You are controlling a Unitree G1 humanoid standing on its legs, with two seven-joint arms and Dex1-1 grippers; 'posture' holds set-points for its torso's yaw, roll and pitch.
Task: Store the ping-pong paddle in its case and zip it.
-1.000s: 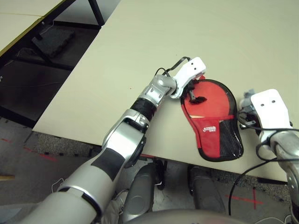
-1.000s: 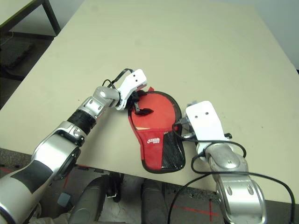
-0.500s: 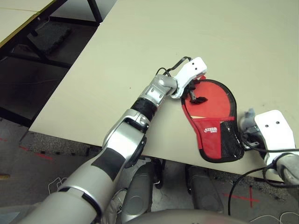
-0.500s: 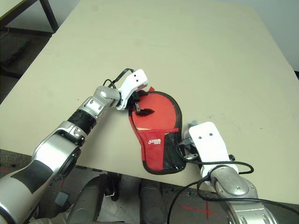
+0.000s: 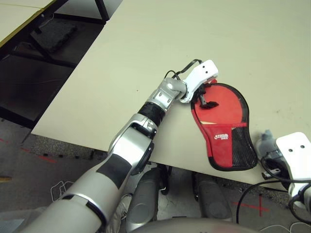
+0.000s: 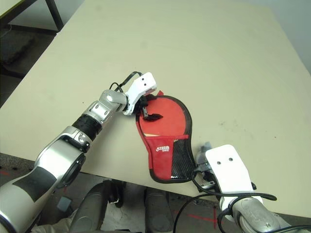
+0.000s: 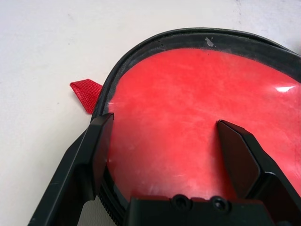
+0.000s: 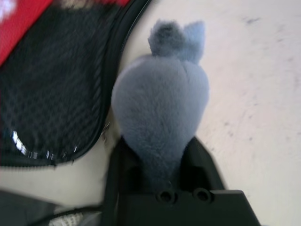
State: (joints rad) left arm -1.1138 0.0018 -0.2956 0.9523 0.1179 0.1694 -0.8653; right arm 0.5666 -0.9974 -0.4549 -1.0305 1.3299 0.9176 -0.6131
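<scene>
The red case [image 5: 224, 124] lies flat near the table's front edge, with its black mesh pocket [image 5: 241, 148] toward me. The ping-pong paddle sits inside it. Its glossy red face [image 7: 188, 122] shows under the clear panel, and a bit of light wooden handle [image 5: 208, 121] shows above the white logo. My left gripper [image 5: 206, 98] is open, its fingers [image 7: 101, 146] straddling the case's round black zipper edge. My right gripper [image 8: 160, 160] hangs at the near right by the table edge. A grey fuzzy lump [image 6: 204, 148] sits at its tip, just right of the mesh pocket.
The table's front edge [image 5: 184, 167] runs just below the case and under my right gripper. A small red fabric tab [image 7: 87, 92] sticks out of the case's rim. Another table with a dark frame [image 5: 29, 29] stands to the far left across a gap of floor.
My right arm has drawn back toward the front edge, and the grey lump went with it from beside the case's round end to beside the mesh pocket. The left gripper has stayed put.
</scene>
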